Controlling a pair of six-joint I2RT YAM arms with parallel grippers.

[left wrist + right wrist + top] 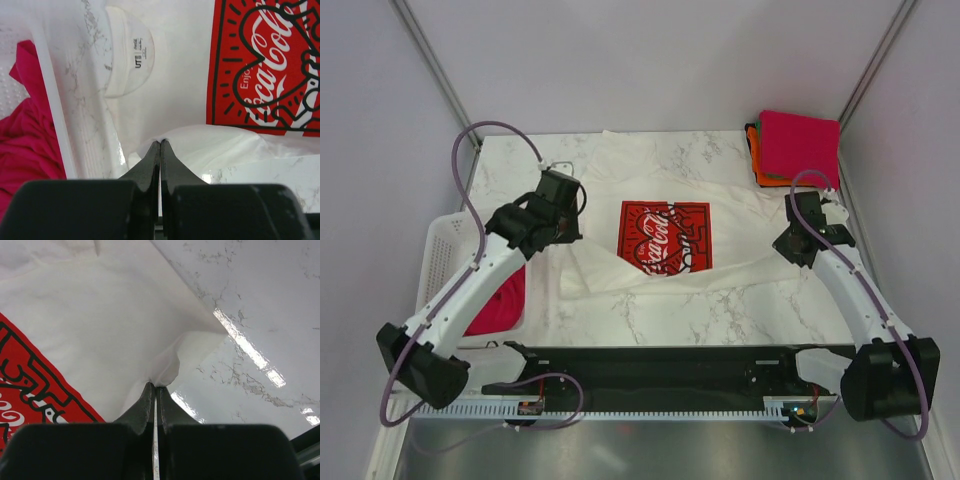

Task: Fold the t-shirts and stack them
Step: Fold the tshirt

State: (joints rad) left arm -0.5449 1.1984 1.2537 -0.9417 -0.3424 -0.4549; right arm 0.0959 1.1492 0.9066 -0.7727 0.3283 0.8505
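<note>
L gripper: jaws shut, pinching a raised lip of the white t-shirt on its L side, toward the L edge of the table. R gripper: jaws shut too, nipping a peaked corner of the same shirt on its R side, over bare marble. Shirt lies spread mid-table, red print up, collar toward the L edge, near part lifted btw the two grips.

Step, as I read it: a two-arm fold of the white shirt. To do it well:
- Move both grips together, same height & pace, so the held edge runs straight and taut w/o stretching. Slack wd let the middle sag and crease.
- Both pinches look thin, right at the cloth edge, so no jerks or it may slip out.
- Lay the edge down square to the print, then let go both sides at once.
- L arm shd keep off the white lattice basket beside it.

Containers: one only, that basket, at the L edge of the table. It holds a crumpled magenta t-shirt, unfolded, not yet done. No container on the R. The far R corner has the folded stack straight on the table, magenta on top, orange under; other layers too small to tell.
</note>
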